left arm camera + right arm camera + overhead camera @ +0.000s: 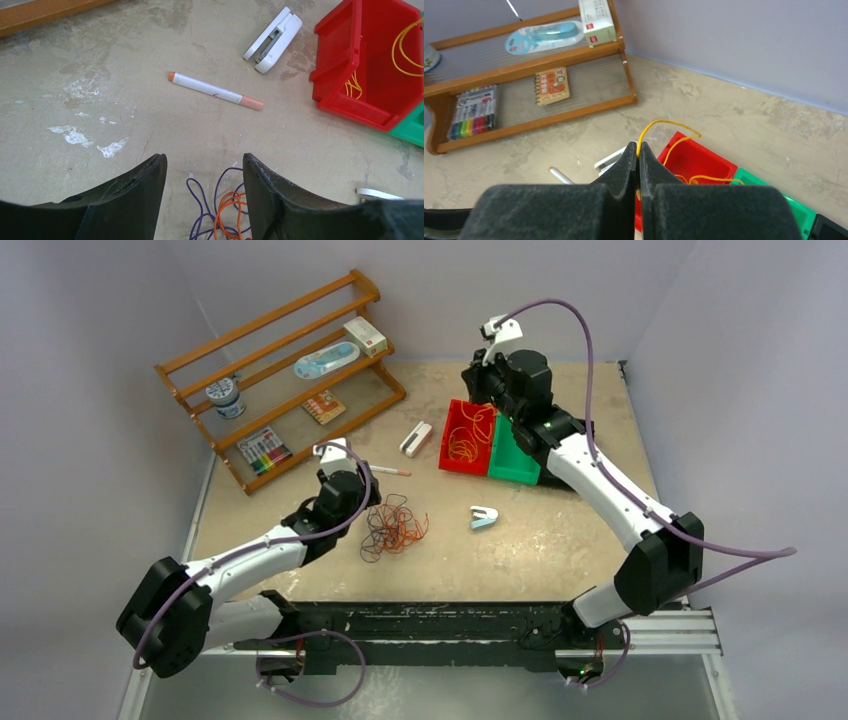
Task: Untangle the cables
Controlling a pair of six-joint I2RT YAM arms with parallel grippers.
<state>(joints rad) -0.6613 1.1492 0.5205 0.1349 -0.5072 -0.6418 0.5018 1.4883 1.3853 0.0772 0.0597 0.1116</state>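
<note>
Where all stands: a beige table, whole only in the top view; clock directions are read there, with 12 at the far wall.
Shelf: a wooden shelf at 10 o'clock. The right wrist view shows it closer, the left wrist view only one wooden edge.
Right arm: the right arm reaches toward 1 o'clock, above the red bin. From the top its fingers are hidden. Its own camera shows the right gripper pressed together on a yellow cable that rises out of the bin.
Left arm: the left arm comes from 8 o'clock. Its wrist view shows the left gripper, fingers spread and holding nothing.
Bins: the red bin has more yellow loops inside. A green bin touches its 3 o'clock side.
Cable tangle: the cable tangle, dark and orange, lies on the table near the centre. In the left wrist view some orange and purple strands lie between the fingers.
Small things: a white stapler and a marker pen lie at 12 o'clock from the tangle.
</note>
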